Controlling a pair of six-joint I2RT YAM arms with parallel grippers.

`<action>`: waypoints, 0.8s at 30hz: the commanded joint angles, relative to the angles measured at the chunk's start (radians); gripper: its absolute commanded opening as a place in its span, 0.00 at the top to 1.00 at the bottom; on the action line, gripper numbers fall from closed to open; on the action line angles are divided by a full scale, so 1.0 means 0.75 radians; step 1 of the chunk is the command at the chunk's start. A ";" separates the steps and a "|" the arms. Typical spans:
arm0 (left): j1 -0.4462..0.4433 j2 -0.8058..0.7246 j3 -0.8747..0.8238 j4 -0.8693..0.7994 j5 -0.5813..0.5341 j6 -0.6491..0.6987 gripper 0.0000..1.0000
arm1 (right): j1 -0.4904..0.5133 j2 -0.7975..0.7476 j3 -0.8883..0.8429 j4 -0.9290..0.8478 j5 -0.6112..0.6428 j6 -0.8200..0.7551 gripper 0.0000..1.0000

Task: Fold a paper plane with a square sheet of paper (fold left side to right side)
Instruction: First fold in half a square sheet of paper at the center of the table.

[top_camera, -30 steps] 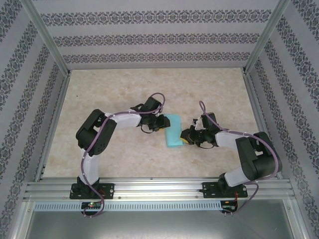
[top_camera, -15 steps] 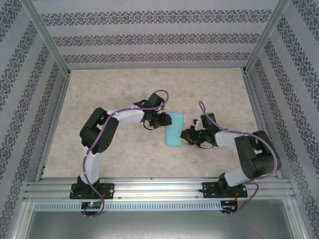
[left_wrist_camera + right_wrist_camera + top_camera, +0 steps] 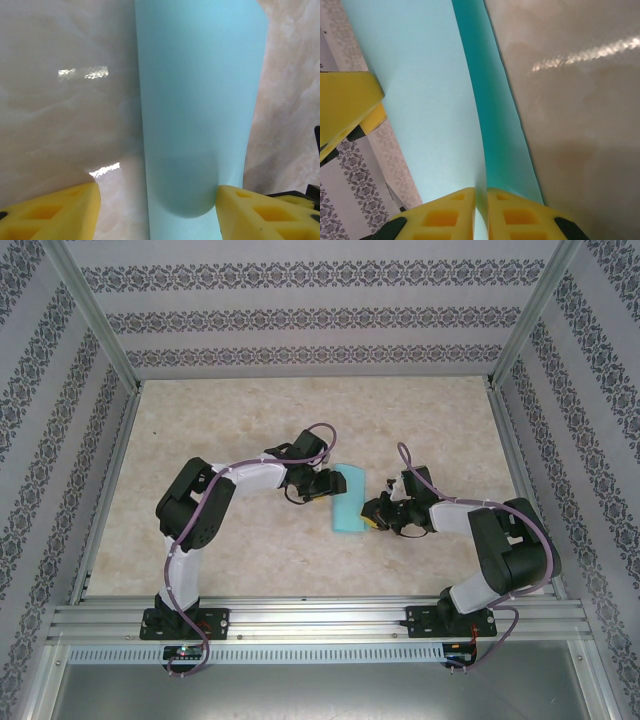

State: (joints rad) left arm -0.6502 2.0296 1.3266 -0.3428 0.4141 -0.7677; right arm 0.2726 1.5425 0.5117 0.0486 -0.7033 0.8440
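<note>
Paper (image 3: pixel 348 502), light turquoise and doubled over into a narrow upright strip, lies at the middle of the marbled bench (image 3: pixel 230 420) in the top view, between the 2 arms. The left gripper (image 3: pixel 328 483) sits at the strip's upper left edge and the right gripper (image 3: pixel 370 516) at its lower right edge. In the left wrist view the left gripper (image 3: pixel 157 212) is spread wide, its yellow fingers (image 3: pixel 50 212) in the 2 lower corners of the frame, with the paper (image 3: pixel 200 100) bulging in a soft curve between them and nearly touching the right-hand one. In the right wrist view the right gripper (image 3: pixel 481 212) is pinched narrow at the bottom centre, the edge of the paper's (image 3: pixel 430 110) lighter layer between its fingers, over a shaded darker one.
</note>
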 commanded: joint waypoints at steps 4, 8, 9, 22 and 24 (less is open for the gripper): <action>-0.025 -0.029 -0.008 0.017 0.059 -0.003 0.38 | -0.007 0.020 0.034 0.040 0.027 0.003 0.84; -0.029 -0.003 0.010 -0.003 0.052 0.007 0.43 | -0.007 0.018 0.032 0.041 0.030 0.001 0.82; -0.029 0.005 0.013 -0.009 0.047 0.008 0.44 | -0.007 0.016 0.033 0.035 0.031 0.000 0.79; -0.029 0.057 0.066 -0.082 -0.035 -0.019 0.43 | -0.080 -0.269 0.084 -0.346 0.281 -0.157 0.57; -0.029 0.057 0.068 -0.087 -0.041 -0.021 0.41 | -0.088 -0.316 0.087 -0.380 0.316 -0.166 0.55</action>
State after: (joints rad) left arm -0.6636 2.0491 1.3552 -0.3767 0.4118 -0.7723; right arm 0.2173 1.3506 0.5507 -0.1520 -0.5461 0.7662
